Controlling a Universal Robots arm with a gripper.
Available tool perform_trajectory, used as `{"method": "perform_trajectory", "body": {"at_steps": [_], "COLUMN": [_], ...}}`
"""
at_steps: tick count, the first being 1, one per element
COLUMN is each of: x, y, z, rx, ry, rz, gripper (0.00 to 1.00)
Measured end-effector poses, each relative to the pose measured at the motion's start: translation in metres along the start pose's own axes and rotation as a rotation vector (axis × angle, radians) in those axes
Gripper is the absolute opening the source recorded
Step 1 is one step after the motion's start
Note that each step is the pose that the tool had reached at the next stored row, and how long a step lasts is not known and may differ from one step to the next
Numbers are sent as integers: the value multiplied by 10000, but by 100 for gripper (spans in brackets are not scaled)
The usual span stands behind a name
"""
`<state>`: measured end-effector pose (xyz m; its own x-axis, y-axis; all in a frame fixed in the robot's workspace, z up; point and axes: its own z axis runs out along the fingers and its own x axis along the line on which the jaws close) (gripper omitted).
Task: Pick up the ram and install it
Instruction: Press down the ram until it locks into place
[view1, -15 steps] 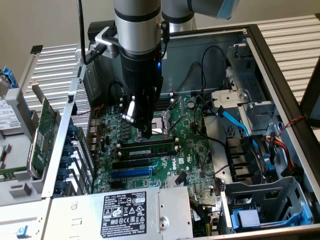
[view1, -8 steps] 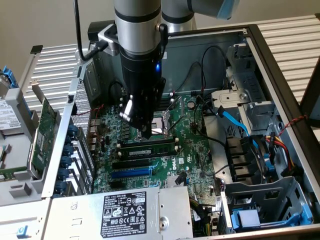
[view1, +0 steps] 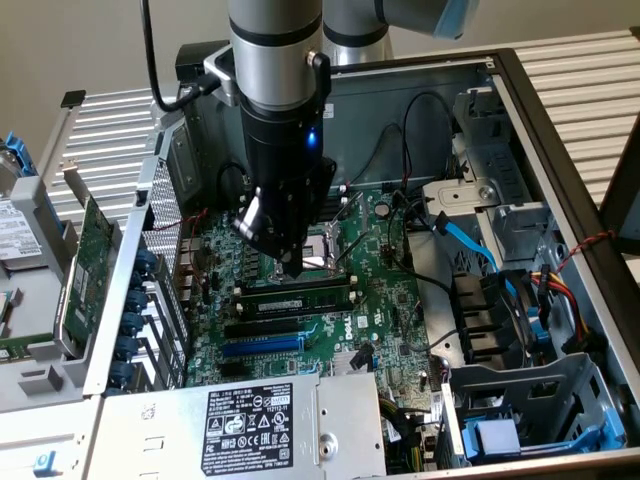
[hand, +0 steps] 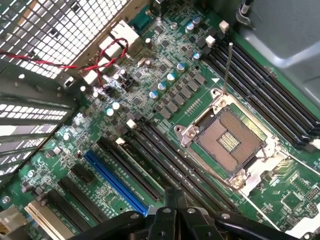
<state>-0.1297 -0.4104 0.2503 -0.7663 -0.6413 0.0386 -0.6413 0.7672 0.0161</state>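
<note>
- A silver power supply (view1: 250, 425) with a black label lay at the near edge of the open computer case (view1: 560, 150) in the exterior view, with a blue plastic latch (view1: 497, 438) in the drive cage toward the near corner at the exterior view's right.
- Just beyond the power supply, on the green motherboard (view1: 385, 300), ran a blue expansion slot (view1: 262, 345) and black slots beside it.
- The ram (view1: 300, 297), a long dark-green stick with black chips, sat in a memory slot just behind those slots, lying along the board near its middle.
- The pincer (view1: 291, 268) was closed and empty, its tip directly over the ram's upper edge; whether it touched the stick could not be told.
- In the wrist view the pincer (hand: 172, 212) showed as dark converging fingers above the rows of black memory slots (hand: 165, 160), with the open CPU socket (hand: 230, 142) and its raised metal lever (hand: 226, 70) just beside them.
- Behind the pincer stood the open CPU socket (view1: 325, 250), flanked by more slots with white end clips.
- A blue SATA cable (view1: 470, 240) and bundled red, yellow and black wires (view1: 565, 290) lay toward the case's side at the exterior view's right.
- A green expansion card (view1: 85, 265) leaned outside the case at the exterior view's left.
</note>
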Motion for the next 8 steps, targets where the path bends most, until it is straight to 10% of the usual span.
{"method": "perform_trajectory", "body": {"at_steps": [8], "x": [0], "y": [-1], "z": [2], "rx": [16], "ry": [27], "rz": [1111], "gripper": [10]}}
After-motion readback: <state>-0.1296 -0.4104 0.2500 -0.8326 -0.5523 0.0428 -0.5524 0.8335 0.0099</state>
